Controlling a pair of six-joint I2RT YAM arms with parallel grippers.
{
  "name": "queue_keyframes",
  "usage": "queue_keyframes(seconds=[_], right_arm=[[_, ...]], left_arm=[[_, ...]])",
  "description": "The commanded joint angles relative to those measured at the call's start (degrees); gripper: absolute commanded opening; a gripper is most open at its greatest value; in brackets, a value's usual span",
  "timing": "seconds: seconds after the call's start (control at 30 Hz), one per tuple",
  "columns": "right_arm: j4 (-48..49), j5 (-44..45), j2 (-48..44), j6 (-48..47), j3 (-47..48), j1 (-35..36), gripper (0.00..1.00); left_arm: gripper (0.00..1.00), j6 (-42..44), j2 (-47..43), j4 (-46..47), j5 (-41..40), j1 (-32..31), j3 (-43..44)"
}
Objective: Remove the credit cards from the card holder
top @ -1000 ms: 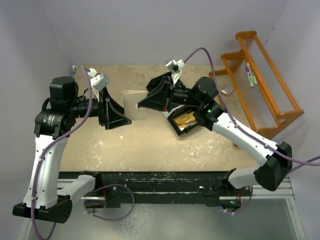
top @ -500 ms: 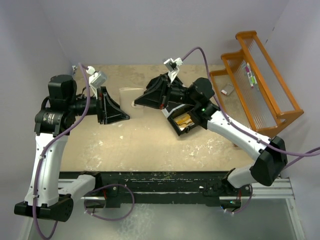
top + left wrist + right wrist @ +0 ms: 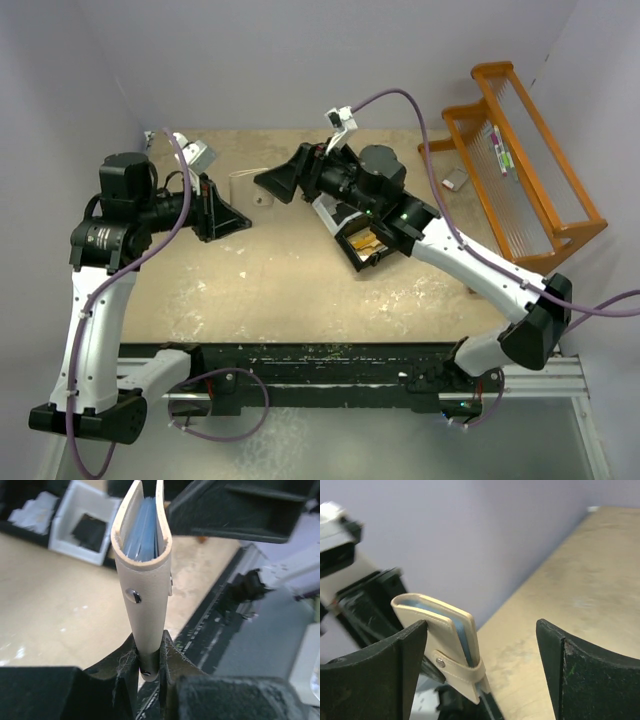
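Observation:
The card holder [image 3: 145, 580] is a cream folded wallet with a pale blue inside, and a snap strap holds it closed. My left gripper [image 3: 149, 661] is shut on its lower end and holds it upright above the table. The top view shows the card holder [image 3: 250, 177] as a thin pale outline between the left gripper [image 3: 236, 202] and the right gripper [image 3: 272, 183]. My right gripper [image 3: 481, 630] is open around the card holder [image 3: 445, 632], with its left finger [image 3: 385, 670] against the holder's side. Blue edges show in the fold; I cannot tell credit cards from lining.
A black tray [image 3: 352, 258] with tan pieces in it lies under the right arm. An orange wire rack [image 3: 530, 150] stands at the back right, with a small pale object [image 3: 455, 180] beside it. Purple walls close in the left and back sides.
My right gripper has opened wide and moved left. My left gripper has closed on the holder's lower end. Both grippers and the holder shifted left and toward the back.

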Motion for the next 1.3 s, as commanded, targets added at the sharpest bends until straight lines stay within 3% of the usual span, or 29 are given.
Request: queue_keyframes(seconds=[0.0, 0.13, 0.3, 0.43, 0.67, 0.97, 1.27], right_arm=[[-15.78, 34.05, -1.74, -8.01, 6.02, 6.37, 0.91], [-20.16, 44.42, 2.17, -8.57, 10.68, 13.23, 0.89], [-21.09, 48.03, 6.07, -9.85, 14.86, 17.81, 0.81], [-21.58, 47.88, 7.79, -9.46, 16.3, 18.05, 0.73], [-22.99, 50.55, 7.89, -9.03, 15.84, 18.02, 0.47], [-27.41, 54.96, 12.64, -7.43, 21.62, 18.1, 0.37], [-32.63, 62.15, 15.35, -8.35, 23.89, 18.19, 0.12]], left_arm=[[0.0, 4.07, -1.52, 0.71, -14.79, -0.06, -0.14], [0.0, 5.63, -1.66, 1.02, -17.54, -0.06, -1.28], [0.0, 5.62, -2.28, 1.38, -18.47, -0.04, -1.79], [0.0, 5.81, -2.54, 1.14, -18.06, -0.09, -1.88], [0.0, 6.52, -2.99, 0.3, -14.81, -0.06, -2.04], [0.0, 6.63, -2.94, -0.24, -13.6, -0.08, -2.2], [0.0, 8.43, -2.79, -0.95, -18.8, -0.07, -2.24]])
